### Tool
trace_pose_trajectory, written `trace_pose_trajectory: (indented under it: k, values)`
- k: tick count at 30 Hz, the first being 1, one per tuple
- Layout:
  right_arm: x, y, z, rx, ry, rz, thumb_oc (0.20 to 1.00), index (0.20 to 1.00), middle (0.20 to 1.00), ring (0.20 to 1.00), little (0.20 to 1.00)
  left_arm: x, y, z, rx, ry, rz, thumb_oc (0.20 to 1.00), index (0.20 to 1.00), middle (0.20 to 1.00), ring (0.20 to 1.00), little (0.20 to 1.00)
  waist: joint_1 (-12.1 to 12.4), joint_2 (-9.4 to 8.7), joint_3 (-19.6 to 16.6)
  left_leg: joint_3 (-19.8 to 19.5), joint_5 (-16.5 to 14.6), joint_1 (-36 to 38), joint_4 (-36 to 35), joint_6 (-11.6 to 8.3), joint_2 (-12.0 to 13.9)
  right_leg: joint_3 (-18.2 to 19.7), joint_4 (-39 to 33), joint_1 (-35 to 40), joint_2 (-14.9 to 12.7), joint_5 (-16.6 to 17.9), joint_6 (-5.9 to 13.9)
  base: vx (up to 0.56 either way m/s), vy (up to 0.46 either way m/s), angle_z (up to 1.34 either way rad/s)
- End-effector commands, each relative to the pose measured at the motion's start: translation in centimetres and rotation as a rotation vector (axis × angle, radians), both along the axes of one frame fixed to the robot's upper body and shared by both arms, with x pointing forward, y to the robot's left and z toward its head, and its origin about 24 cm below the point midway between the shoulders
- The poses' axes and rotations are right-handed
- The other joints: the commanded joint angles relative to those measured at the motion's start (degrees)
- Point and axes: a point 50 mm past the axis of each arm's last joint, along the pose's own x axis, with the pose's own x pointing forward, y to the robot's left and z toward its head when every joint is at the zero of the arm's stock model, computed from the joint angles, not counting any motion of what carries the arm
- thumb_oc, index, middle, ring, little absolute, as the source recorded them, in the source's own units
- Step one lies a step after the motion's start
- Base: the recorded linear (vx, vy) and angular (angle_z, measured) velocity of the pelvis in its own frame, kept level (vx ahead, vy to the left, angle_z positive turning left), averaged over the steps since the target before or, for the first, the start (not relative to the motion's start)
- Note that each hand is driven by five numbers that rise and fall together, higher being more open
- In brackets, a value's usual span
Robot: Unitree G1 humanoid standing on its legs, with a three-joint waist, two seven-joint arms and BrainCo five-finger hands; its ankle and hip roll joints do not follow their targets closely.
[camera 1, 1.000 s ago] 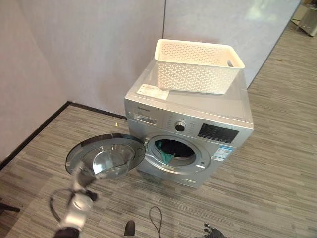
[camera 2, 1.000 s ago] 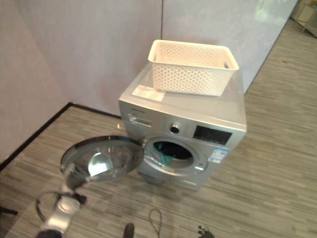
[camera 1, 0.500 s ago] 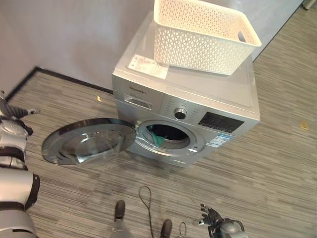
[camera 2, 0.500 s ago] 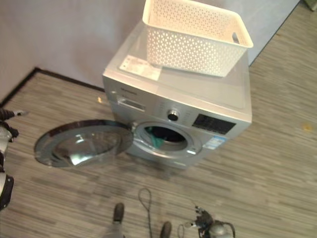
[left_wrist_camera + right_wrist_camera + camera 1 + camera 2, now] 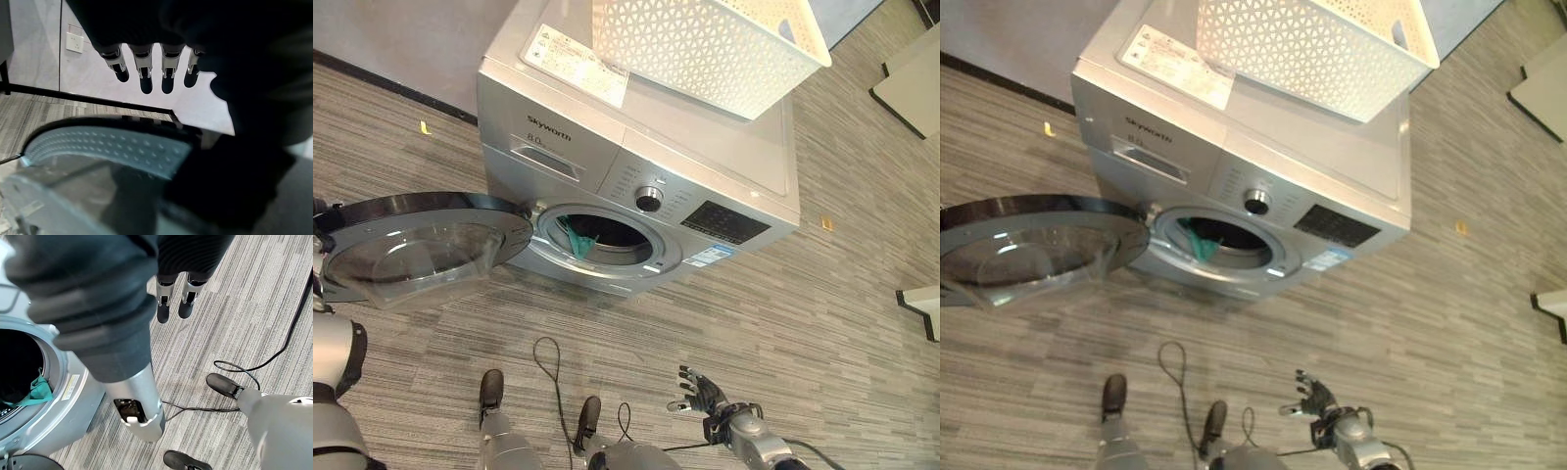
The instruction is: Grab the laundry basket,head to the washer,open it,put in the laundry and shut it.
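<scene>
A: Most of your job looked done at this moment. The basket (image 5: pixel 705 44) sat on top of the washer (image 5: pixel 705 147), the round door (image 5: pixel 416 245) was swung wide open toward the robot's left, and a green cloth (image 5: pixel 576 238) hung at the lip of the drum.

B: So what was left for you?

A: Only the shutting, I judged, and perhaps nudging that green cloth fully inside so the door would not catch it. Whether the basket was emptied, I could not tell; its inside was hidden.

B: And your hands?

A: Your left hand (image 5: pixel 146 63) hovered above the door's edge with straight fingers, gripping nothing. Your right hand (image 5: pixel 705 395) hung low over the floor, well apart from the washer, fingers spread and empty.

B: How did the things look?

A: The basket was cream plastic, rectangular, its walls pierced in a fine lattice, with a cut-out handle. The washer was a silver box with a dark display panel and a round knob (image 5: pixel 649 199). The door had a dark rim around a bulging clear window, dotted near the edge. The floor (image 5: pixel 822 313) was grey striped plank.
</scene>
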Motion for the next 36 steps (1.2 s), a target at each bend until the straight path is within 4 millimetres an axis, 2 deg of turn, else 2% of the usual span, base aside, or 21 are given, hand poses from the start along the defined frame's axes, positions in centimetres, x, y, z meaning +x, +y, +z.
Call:
trace_pose_trajectory:
  k: [1,2,3,7,10,12,13,15,17,18,21,22,23,24,25,27,30,31,33,34,36]
  values:
    - [1.7,-1.3,1.6,0.003,-0.11,-0.008,1.0,1.0,1.0,1.0,1.0,0.7,-0.8,1.1,0.063,-0.002,-0.107,1.0,1.0,1.0,1.0,1.0,-0.12,-1.63,1.81,-0.32,-8.27,1.52,4.69,1.83,1.21,3.93,0.02,-2.11,-3.25,2.95,5.75,-0.08,-0.05,0.06]
    - [2.2,-1.3,2.1,0.017,-0.14,-0.019,1.0,1.0,1.0,1.0,1.0,1.5,-1.7,1.4,0.079,-0.034,-0.147,1.0,1.0,1.0,1.0,1.0,-0.33,-1.94,2.42,-0.96,-8.01,0.23,4.9,1.78,1.17,3.79,0.02,-2.92,-3.04,3.06,5.68,0.0,-0.095,0.19]
    - [2.8,-1.2,2.8,0.018,-0.186,-0.005,1.0,1.0,1.0,1.0,1.0,2.9,-3.6,1.9,0.101,-0.077,-0.228,1.0,1.0,1.0,1.0,1.0,-0.68,-2.05,3.01,-2.17,-8.79,-0.61,4.55,1.21,1.95,3.66,0.02,-3.69,-2.02,2.47,5.77,0.01,-0.086,0.23]
    - [3.1,-1.1,2.9,0.0,-0.196,0.025,1.0,1.0,1.0,1.0,1.0,4.0,-5.2,1.9,0.122,-0.067,-0.307,1.0,1.0,1.0,1.0,1.0,-1.17,-2.12,3.21,-3.36,-8.05,-2.75,4.15,1.02,2.15,3.22,0.02,-5.44,-1.87,2.46,5.76,0.01,-0.035,0.23]
    - [3.2,-0.8,2.8,-0.015,-0.187,0.053,1.0,1.0,1.0,1.0,1.0,4.6,-6.0,0.0,0.108,0.024,-0.352,1.0,1.0,1.0,1.0,1.0,-1.93,-2.12,2.61,-3.87,-7.69,-3.63,3.78,0.96,2.38,3.06,0.02,-6.38,-1.63,2.4,5.78,0.02,-0.026,0.22]
    - [3.1,-1.0,2.6,-0.028,-0.175,0.058,1.0,1.0,1.0,1.0,1.0,4.8,-6.6,-2.4,0.091,0.102,-0.379,1.0,1.0,1.0,1.0,1.0,-1.93,-1.97,2.4,-3.79,-7.71,-2.94,3.48,1.0,2.41,3.33,0.02,-6.08,-1.63,2.27,5.74,-0.01,-0.003,0.08]
    - [3.1,-1.3,2.5,-0.04,-0.166,0.041,1.0,1.0,1.0,1.0,1.0,5.3,-8.6,-5.3,0.061,0.144,-0.459,1.0,1.0,1.0,1.0,1.0,-1.8,-1.83,2.58,-3.6,-6.52,-3.09,3.64,1.5,1.42,2.97,0.02,-6.15,-2.56,3.06,5.63,-0.06,0.023,0.01]
    - [2.9,-2.0,2.3,-0.061,-0.158,0.011,1.0,1.0,1.0,1.0,1.0,5.0,-11.2,-10.1,-0.035,0.172,-0.555,1.0,1.0,1.0,1.0,1.0,-0.84,-0.83,2.89,-2.89,-7.02,-1.26,3.49,1.69,0.99,3.17,0.02,-4.89,-2.79,2.84,5.59,-0.02,0.037,0.04]
    - [2.3,-2.5,1.9,-0.074,-0.139,-0.007,1.0,1.0,1.0,1.0,1.0,4.0,-13.4,-13.8,-0.13,0.186,-0.619,1.0,1.0,1.0,1.0,1.0,-0.11,0.34,3.27,-2.2,-7.46,0.44,3.52,1.95,0.54,3.37,0.02,-3.72,-3.04,2.63,5.37,0.02,0.058,0.06]
    - [1.9,-3.1,1.7,-0.091,-0.125,-0.024,1.0,1.0,1.0,1.0,1.0,3.1,-15.2,-16.1,-0.208,0.188,-0.675,1.0,1.0,1.0,1.0,1.0,0.55,1.21,3.41,-1.73,-7.81,1.61,3.55,2.08,0.18,3.41,0.02,-2.71,-3.28,2.46,5.31,0.02,0.081,0.05]
    - [1.0,-4.1,0.8,-0.118,-0.071,-0.081,1.0,1.0,1.0,1.0,1.0,0.4,-20.0,-21.6,-0.412,0.205,-0.754,1.0,1.0,1.0,1.0,1.0,2.07,3.7,3.88,-0.47,-8.79,5.06,3.55,2.58,-0.35,3.73,0.02,-0.22,-3.98,1.95,4.96,0.03,0.092,-0.21]
    - [-0.4,-5.0,-0.6,-0.141,0.02,-0.164,1.0,1.0,1.0,1.0,1.0,-2.4,-25.7,-25.6,-0.675,0.209,-0.803,1.0,1.0,1.0,1.0,1.0,3.23,7.03,3.75,1.46,-9.49,10.18,3.03,3.13,-0.97,4.03,0.33,3.34,-4.95,0.76,4.4,0.05,0.109,-0.33]
    - [-0.4,-5.0,-0.6,-0.141,0.02,-0.165,1.0,1.0,1.0,1.0,1.0,-2.3,-25.7,-25.5,-0.674,0.209,-0.803,1.0,1.0,1.0,1.0,1.0,3.15,7.0,3.65,1.41,-9.37,10.02,2.99,3.16,-1.05,3.98,0.32,3.2,-5.02,0.81,4.42,0.06,0.094,-0.36]
    - [-0.7,-5.0,-0.8,-0.138,0.035,-0.183,1.0,1.0,1.0,1.0,1.0,-2.8,-26.7,-25.9,-0.713,0.212,-0.817,1.0,1.0,1.0,1.0,1.0,3.14,7.73,3.37,1.68,-9.36,10.81,2.82,3.24,-1.3,4.03,0.42,3.69,-5.16,0.51,4.28,0.04,0.006,-0.44]
    - [-1.2,-5.0,-1.0,-0.13,0.051,-0.205,1.0,1.0,1.0,1.0,1.0,-3.4,-28.5,-26.5,-0.773,0.222,-0.849,1.0,1.0,1.0,1.0,1.0,3.05,8.97,2.92,2.67,-9.02,12.79,1.77,3.22,-1.39,4.18,0.36,4.94,-5.33,0.08,4.18,0.05,-0.005,-0.3]
    - [-1.4,-5.0,-1.2,-0.127,0.06,-0.216,1.0,1.0,1.0,1.0,1.0,-3.5,-29.3,-26.6,-0.795,0.226,-0.864,1.0,1.0,1.0,1.0,1.0,2.98,9.57,2.66,3.13,-8.76,13.66,1.13,3.19,-1.47,4.26,0.32,5.4,-5.31,-0.1,4.11,0.03,-0.015,-0.19]
    - [-3.1,-6.0,-2.3,-0.156,0.153,-0.293,1.0,1.0,1.0,1.0,1.0,-3.6,-32.0,-26.5,-0.843,0.241,-0.938,1.0,1.0,1.0,1.0,1.0,2.21,12.11,1.25,4.39,-8.47,15.29,0.2,2.93,-1.53,4.28,0.13,6.78,-5.33,-0.69,4.01,0.01,-0.035,-0.15]
    - [-3.1,-6.0,-2.3,-0.157,0.152,-0.293,1.0,1.0,1.0,1.0,1.0,-3.6,-32.0,-26.5,-0.843,0.241,-0.939,1.0,1.0,1.0,1.0,1.0,2.25,12.12,1.28,4.42,-8.48,15.33,0.2,2.93,-1.52,4.31,0.13,6.8,-5.32,-0.69,4.01,0.01,-0.031,-0.08]
    - [-3.8,-6.7,-2.7,-0.174,0.197,-0.342,1.0,1.0,1.0,1.0,1.0,-3.1,-33.9,-26.2,-0.832,0.266,-0.993,1.0,1.0,1.0,1.0,1.0,1.25,13.41,0.32,5.48,-8.51,16.44,0.2,2.75,-1.13,4.81,0.09,7.46,-5.07,-1.01,3.92,0.01,-0.042,-0.19]
    - [-3.8,-6.7,-2.7,-0.175,0.197,-0.342,1.0,1.0,1.0,1.0,1.0,-3.1,-34.0,-26.2,-0.832,0.265,-0.994,1.0,1.0,1.0,1.0,1.0,1.32,13.43,0.39,5.53,-8.53,16.5,0.2,2.74,-1.11,4.85,0.09,7.49,-5.06,-1.01,3.92,0.01,-0.017,-0.24]
    - [-4.4,-7.3,-2.9,-0.201,0.221,-0.356,1.0,1.0,1.0,1.0,1.0,-2.8,-35.2,-25.4,-0.797,0.26,-1.068,1.0,1.0,1.0,1.0,1.0,0.86,14.22,-0.15,6.11,-8.68,17.28,0.2,2.65,-0.99,5.3,0.09,7.98,-4.95,-1.26,3.83,0.02,-0.008,-0.11]
